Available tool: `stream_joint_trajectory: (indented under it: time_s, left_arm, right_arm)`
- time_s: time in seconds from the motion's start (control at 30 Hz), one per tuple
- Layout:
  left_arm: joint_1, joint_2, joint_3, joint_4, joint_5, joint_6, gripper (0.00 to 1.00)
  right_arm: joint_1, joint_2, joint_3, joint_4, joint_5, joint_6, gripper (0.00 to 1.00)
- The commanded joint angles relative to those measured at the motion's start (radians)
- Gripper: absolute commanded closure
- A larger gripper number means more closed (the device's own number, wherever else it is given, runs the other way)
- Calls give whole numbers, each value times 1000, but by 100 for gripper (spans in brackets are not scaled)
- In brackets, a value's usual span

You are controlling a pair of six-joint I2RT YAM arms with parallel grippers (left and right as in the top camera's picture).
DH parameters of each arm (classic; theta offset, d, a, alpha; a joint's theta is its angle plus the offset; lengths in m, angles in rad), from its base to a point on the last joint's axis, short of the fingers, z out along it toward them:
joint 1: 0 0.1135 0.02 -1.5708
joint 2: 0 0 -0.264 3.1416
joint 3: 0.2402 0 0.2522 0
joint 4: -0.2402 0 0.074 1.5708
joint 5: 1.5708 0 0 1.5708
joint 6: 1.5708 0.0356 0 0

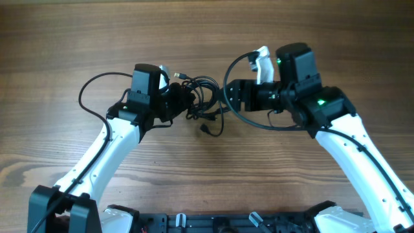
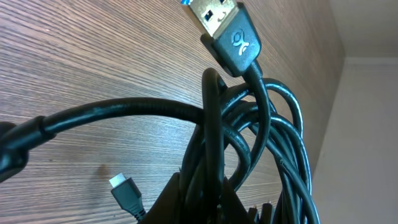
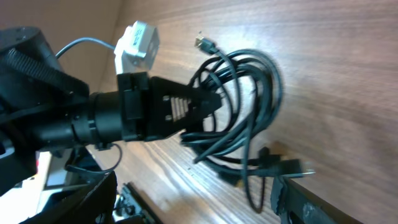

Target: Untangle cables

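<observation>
a knot of thin black cables (image 1: 204,98) hangs over the middle of the wooden desk (image 1: 65,39), between the two arms, in the overhead view. the left claw (image 1: 183,97) is clamped tight on the left side of the bundle, and several strands run down between its jaws in the left wrist view. a gold-tipped usb plug (image 2: 227,31) sticks up out of the loops there, and a small silver plug (image 2: 127,193) hangs just above the desk beside them. the right claw (image 1: 226,94) faces the bundle from the right, just beside the outer loops, with its jaws spread wide and nothing between them. in the right wrist view the loops (image 3: 249,106) fan out from the left claw (image 3: 202,106) and hang above the wood. two dark plug ends (image 3: 286,167) are near the right claw's own finger (image 3: 298,199).
</observation>
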Motion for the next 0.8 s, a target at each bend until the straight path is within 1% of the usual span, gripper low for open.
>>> stream_joint_trajectory:
  time_s: [0.0,0.1,0.2,0.27,0.4,0.47,0.57,0.77]
  left_arm:
    - [-26,-23,14,27,3,-18,96]
    - [-35,-23,14,34,3,-59,96]
    - [-37,-23,14,38,11,-79,96]
    - [-37,-23,14,39,14,-116,96]
    - [-37,-23,14,58,53,-122,96]
    - [-37,-23,14,61,56,-122,96]
    - [-40,-23,14,61,60,-122,96]
    - [-76,-23,14,106,60,-122,96]
  right_arm:
    - [68,14,25,-2,53,89,18]
    - [99,42,24,-5,94,121,18]
    - [109,98,23,-5,94,146,30]
    - [110,136,24,-2,93,148,38]
    - [110,177,23,4,89,148,50]
    - [110,185,23,5,89,151,55]
    - [110,186,23,18,90,151,60]
    - [110,187,21,31,94,147,65]
